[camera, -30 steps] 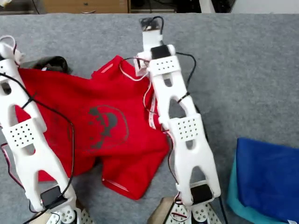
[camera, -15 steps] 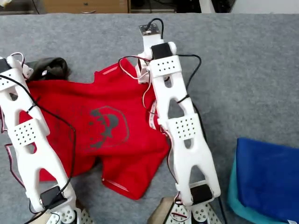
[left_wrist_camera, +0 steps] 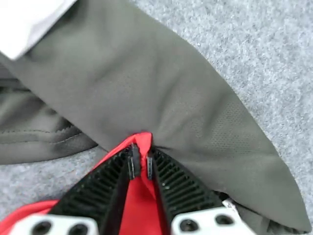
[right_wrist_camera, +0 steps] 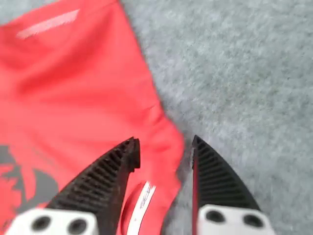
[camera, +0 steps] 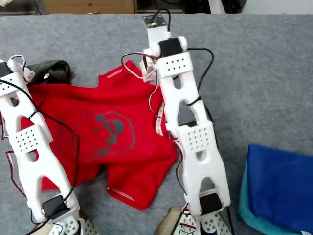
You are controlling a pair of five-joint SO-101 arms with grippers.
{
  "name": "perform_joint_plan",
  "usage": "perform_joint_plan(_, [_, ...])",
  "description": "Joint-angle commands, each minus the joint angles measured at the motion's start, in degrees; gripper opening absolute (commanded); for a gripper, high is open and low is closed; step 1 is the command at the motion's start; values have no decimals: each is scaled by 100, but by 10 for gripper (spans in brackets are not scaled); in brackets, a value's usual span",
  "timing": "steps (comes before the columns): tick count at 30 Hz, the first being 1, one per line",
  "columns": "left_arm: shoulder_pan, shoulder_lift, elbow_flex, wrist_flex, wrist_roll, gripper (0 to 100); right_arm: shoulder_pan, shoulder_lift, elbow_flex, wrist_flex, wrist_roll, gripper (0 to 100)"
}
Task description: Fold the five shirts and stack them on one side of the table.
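The red shirt (camera: 98, 132) lies spread on the grey bench (camera: 254, 73), one corner over a dark shirt (left_wrist_camera: 146, 88). The left gripper (left_wrist_camera: 140, 160) is clenched on that corner; the right gripper (right_wrist_camera: 164, 147) sits astride another edge, fingers apart. Too deep a pinch could drag the dark shirt along.

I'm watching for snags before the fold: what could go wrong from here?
The left end effector pinches the red printed T-shirt directly over the dark olive garment; lifting might drag that garment along. The right end effector stands open astride the shirt's edge; closing there may catch only a thin fold.
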Motion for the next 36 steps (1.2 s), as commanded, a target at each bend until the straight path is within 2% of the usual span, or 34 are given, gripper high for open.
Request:
perform_joint_plan(1, [-70, -101, -237, -53, -44, 19, -356, -1279, 1481, 114, 88, 180])
perform_joint_plan(5, [-70, -101, -237, -44, -44, 19, -558, -1798, 3116, -202, 246, 157])
perform_joint_plan(8, [-70, -101, -237, -35, -88, 19, -479, -1824, 3723, -651, 255, 157])
perform_joint_plan(12, [-35, -101, -237, -26, -237, 19, -435, -1569, 4101, -1037, 422, 157])
perform_joint_plan(16, [-35, -101, -237, -18, -237, 19, -400, -1042, 4136, -1002, 721, 151])
perform_joint_plan(18, [-35, -101, -237, -9, -246, 19, -382, -840, 4127, -993, 738, 92])
perform_joint_plan(20, [-9, -127, -237, 53, -554, 19, -330, -787, 4136, -993, 835, 19])
perform_joint_plan(23, [141, -295, -255, 325, -1301, 19, -233, -813, 4127, -835, 932, 13])
perform_joint_plan(26, [255, -629, -246, 598, -1705, 19, -127, -927, 4154, -519, 949, 12])
perform_joint_plan(32, [308, -681, -237, 633, -2084, 19, 224, -1262, 4321, 105, 1037, 9])
perform_joint_plan(36, [290, -681, -237, 633, -2110, 19, 242, -1895, 5490, 70, 1064, 9])
